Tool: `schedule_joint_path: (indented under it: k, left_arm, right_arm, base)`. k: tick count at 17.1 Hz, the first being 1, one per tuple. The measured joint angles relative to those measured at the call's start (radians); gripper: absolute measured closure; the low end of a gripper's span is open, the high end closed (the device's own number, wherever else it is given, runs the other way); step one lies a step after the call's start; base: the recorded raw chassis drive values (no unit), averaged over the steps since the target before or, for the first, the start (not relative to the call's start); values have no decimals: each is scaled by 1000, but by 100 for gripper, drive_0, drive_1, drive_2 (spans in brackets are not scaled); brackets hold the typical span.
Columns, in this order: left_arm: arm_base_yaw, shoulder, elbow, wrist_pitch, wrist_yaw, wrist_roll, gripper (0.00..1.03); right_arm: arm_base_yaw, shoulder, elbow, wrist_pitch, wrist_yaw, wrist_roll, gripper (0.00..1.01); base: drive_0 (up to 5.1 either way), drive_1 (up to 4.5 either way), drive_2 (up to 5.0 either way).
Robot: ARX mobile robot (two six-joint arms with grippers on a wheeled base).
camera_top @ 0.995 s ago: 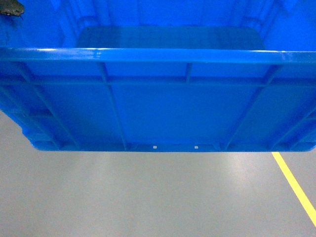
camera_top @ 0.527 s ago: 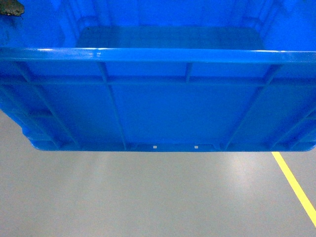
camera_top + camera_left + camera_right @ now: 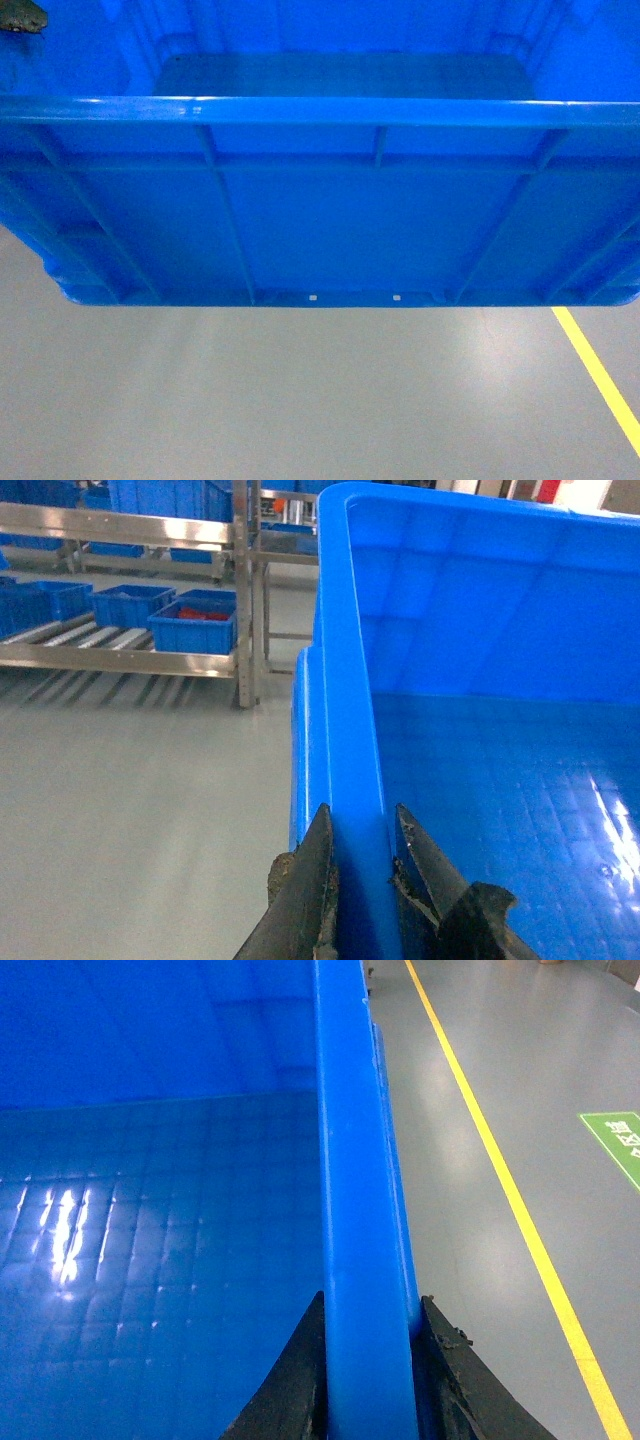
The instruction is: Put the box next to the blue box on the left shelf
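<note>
The box (image 3: 350,220), a large bright-blue plastic crate, is seen filling the upper part of the head view, with its ribbed outer wall facing the camera, its thick rim running across the frame and a small notch with two pale holes at the middle of the base edge. It is held clear of the grey floor (image 3: 300,400), which shows below the base, and a yellow line (image 3: 600,375) is seen crossing the floor at the lower right. In the left wrist view the left gripper (image 3: 362,865) is closed on the box's left wall, with one dark finger (image 3: 318,880) on the outside and the other on the inside, both pressed against the rim. In the right wrist view the right gripper (image 3: 368,1355) is clamped in the same way on the opposite wall, one finger (image 3: 440,1370) lying on the outer face and the other on the inner face. The smooth, grid-marked inside of the box is shown empty in both wrist views. Beyond the box in the left wrist view the left shelf (image 3: 120,655) is seen well apart, a metal-framed rack with rows of pale rollers, on which small blue bins (image 3: 190,620) are standing.
</note>
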Motion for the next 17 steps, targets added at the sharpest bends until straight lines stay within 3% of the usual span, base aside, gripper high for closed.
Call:
schedule_joint_path:
  k: [17]
  left_arm:
    - [0,0,0,0,0,0,93]
  right_arm:
    - [0,0,0,2,1,-1,85]
  base:
    - [-2,425,-429]
